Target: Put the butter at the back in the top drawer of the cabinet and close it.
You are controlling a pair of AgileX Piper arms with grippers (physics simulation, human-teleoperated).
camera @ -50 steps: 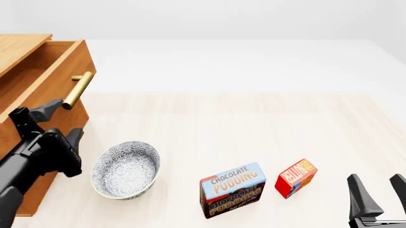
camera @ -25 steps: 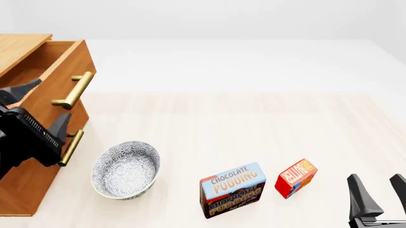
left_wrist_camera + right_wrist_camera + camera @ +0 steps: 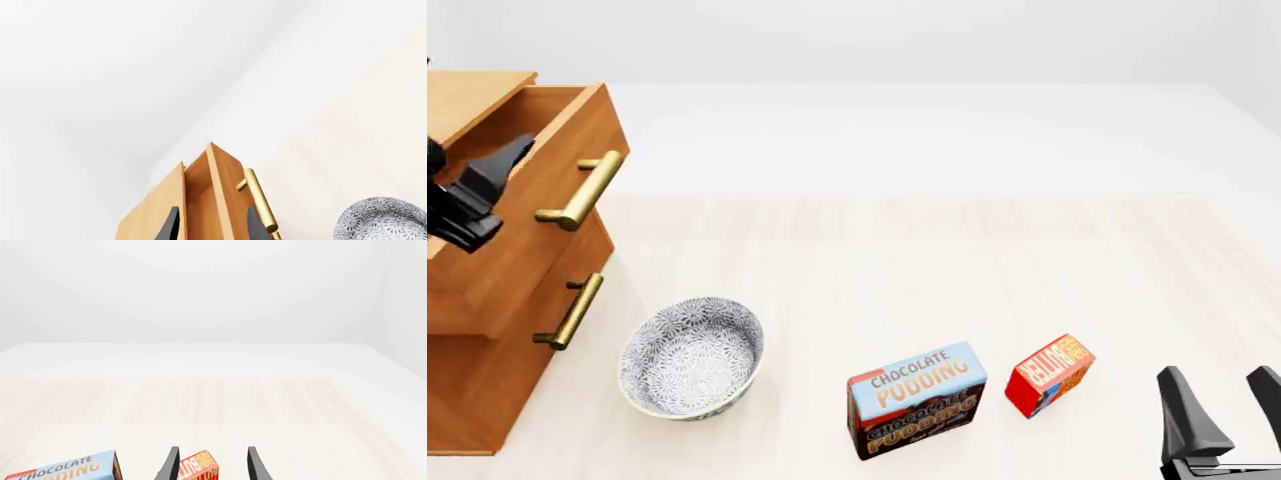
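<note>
Front view: the cabinet [image 3: 481, 330] stands at the left edge of the pale worktop [image 3: 934, 260]. Its top drawer [image 3: 541, 200] is pulled out, its brass handle [image 3: 581, 190] facing the open worktop, and the drawer below it is shut. The left claw [image 3: 474, 190] sits over the open drawer, dark against the wood; only one finger shows clearly here, so its spread cannot be told from this angle. A patterned bowl [image 3: 691, 357] rests on the worktop just beside the cabinet's lower front. Further right stands the pudding box [image 3: 916, 399], and just beside it, on the side away from the cabinet, the butter [image 3: 1049, 375], a small red box tilted at an angle, well apart from the cabinet. The right claw [image 3: 1225, 410] rises at the lower right corner, near the butter but apart from it, its two fingers spread and empty.

Left wrist view: the left claw [image 3: 212, 223] is open, its two fingertips straddling the drawer front [image 3: 227, 195] without gripping anything. The handle [image 3: 259, 206] and part of the bowl [image 3: 383, 220] show beside it.

Right wrist view: the right claw [image 3: 212, 463] is open, and the butter [image 3: 198, 467] lies ahead, seen between its fingers. The pudding box [image 3: 67, 468] sits off to one side.
</note>
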